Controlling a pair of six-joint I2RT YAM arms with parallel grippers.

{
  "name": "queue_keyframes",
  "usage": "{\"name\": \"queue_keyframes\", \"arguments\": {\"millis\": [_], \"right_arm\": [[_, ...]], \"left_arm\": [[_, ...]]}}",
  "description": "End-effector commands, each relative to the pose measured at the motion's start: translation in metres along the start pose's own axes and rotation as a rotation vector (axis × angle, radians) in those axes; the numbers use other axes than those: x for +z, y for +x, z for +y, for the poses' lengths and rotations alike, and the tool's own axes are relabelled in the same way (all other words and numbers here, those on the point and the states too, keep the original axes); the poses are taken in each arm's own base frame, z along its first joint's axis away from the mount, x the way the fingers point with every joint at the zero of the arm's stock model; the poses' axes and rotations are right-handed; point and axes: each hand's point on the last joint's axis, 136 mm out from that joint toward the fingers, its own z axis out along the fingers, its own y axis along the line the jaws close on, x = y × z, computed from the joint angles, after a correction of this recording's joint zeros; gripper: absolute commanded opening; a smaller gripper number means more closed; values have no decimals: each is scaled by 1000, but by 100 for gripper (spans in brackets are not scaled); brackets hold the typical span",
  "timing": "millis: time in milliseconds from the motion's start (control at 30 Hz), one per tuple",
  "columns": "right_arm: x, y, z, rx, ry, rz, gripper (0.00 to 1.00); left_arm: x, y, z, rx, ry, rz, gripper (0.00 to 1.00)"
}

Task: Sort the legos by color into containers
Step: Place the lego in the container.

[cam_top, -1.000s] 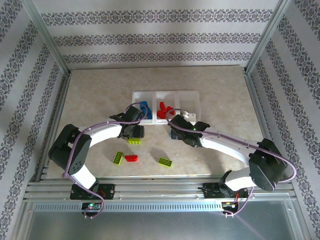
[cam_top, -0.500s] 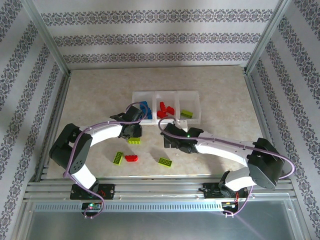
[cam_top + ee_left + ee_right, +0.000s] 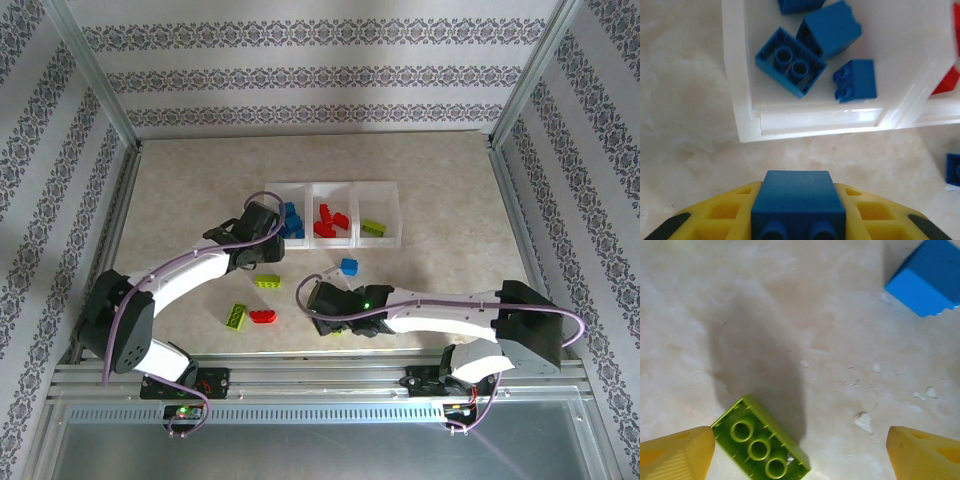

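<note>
Change over one second: my right gripper [image 3: 800,452] has withdrawn from the right-hand bin [image 3: 380,188], leaving a lime brick [image 3: 372,227] inside, and now hangs, jaws spread, above a second lime brick [image 3: 760,447]. My left gripper [image 3: 265,228], clamping a blue brick [image 3: 797,200], has advanced to the left-hand bin [image 3: 735,75].

Beige marbled tabletop [image 3: 200,180] within aluminium frame rails [image 3: 320,378], striped patterned wallpaper [image 3: 320,75] behind

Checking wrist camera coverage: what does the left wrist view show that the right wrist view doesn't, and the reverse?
Left wrist: a blue brick clamped in the left gripper, facing a white bin with more blue bricks inside. Right wrist: the open right gripper, a lime green brick lying near one finger. Both: the marbled table and a loose blue brick, probably the same one.
</note>
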Motion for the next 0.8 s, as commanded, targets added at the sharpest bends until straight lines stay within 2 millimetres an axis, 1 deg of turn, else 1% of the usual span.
{"name": "queue_keyframes", "arguments": {"millis": [0,167,233,333,400,633,767], "right_arm": [[7,9,10,-79,-9,26,88],[15,13,17,-113,-6,52,86],[18,15,19,-118,-5,60,86],[20,16,22,-117,-13,64,86],[21,16,22,-113,-16,62,86],[23,20,21,-111,-14,72,86],[25,22,21,-114,-13,80,86]], "left_arm": [[-11,-12,-4,21,-14,-29,25],[-6,-38,-8,66,-61,-52,26],[-4,-52,-11,89,-82,-65,26],[0,-69,-13,124,-124,-78,26],[4,-78,-9,142,-166,-77,26],[28,-92,0,190,-268,-22,26],[38,-102,3,211,-309,-18,26]]}}
